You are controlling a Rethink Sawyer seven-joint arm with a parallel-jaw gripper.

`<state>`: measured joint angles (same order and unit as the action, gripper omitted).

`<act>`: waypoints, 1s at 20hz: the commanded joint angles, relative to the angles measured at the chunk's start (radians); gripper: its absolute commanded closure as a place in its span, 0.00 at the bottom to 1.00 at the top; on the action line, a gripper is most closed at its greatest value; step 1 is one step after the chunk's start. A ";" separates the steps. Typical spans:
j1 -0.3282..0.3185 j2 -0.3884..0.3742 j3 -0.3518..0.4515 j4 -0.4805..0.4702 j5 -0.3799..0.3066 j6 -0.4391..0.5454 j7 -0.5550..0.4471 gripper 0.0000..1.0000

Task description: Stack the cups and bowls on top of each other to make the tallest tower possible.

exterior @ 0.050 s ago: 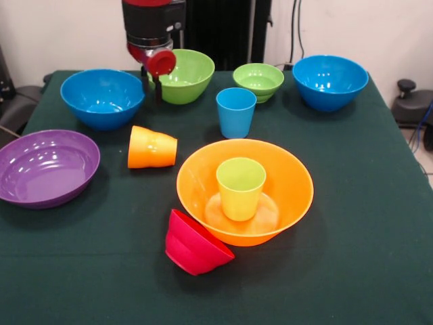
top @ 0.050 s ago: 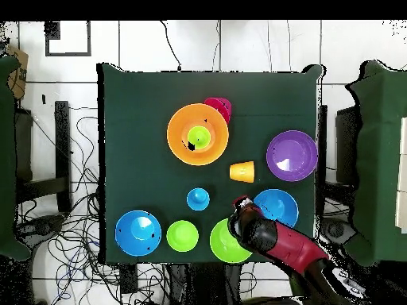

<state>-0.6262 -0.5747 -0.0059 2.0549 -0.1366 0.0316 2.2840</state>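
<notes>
Dark green cloth covers the table (exterior @ 0.050 s ago: 352, 203), which stands before a pale wall with cables hanging down it. Sawyer's gripper (exterior @ 0.050 s ago: 157, 87) hangs at the far side, between the large green bowl (exterior @ 0.050 s ago: 183, 74) and the nearer blue bowl (exterior @ 0.050 s ago: 103, 97); it is spread open. Just beside it on the other side of the green bowl sit the small green bowl (exterior @ 0.050 s ago: 259, 80) and, further off, the second blue bowl (exterior @ 0.050 s ago: 330, 81). Near the gripper, the blue cup (exterior @ 0.050 s ago: 236, 112) stands upright and the orange cup (exterior @ 0.050 s ago: 151, 147) lies on its side. Well apart from it, the big glossy orange bowl (exterior @ 0.050 s ago: 284, 196) holds the lime green cup (exterior @ 0.050 s ago: 241, 187), upright at its middle. A small red bowl (exterior @ 0.050 s ago: 195, 245) leans tilted against that bowl's rim. Off to one side lies the wide, shallow purple bowl (exterior @ 0.050 s ago: 44, 166).
</notes>
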 commanded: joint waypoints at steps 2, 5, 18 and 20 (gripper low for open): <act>0.022 0.091 0.030 -0.039 0.039 -0.076 0.150 0.00; 0.010 0.095 0.023 -0.054 0.023 -0.072 0.126 0.00; -0.066 -0.051 0.059 -0.053 -0.047 0.087 -0.013 0.00; -0.085 -0.069 0.083 -0.051 -0.055 0.105 -0.030 0.00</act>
<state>-0.6964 -0.5801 -0.0128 2.0550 -0.1473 0.0349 2.2840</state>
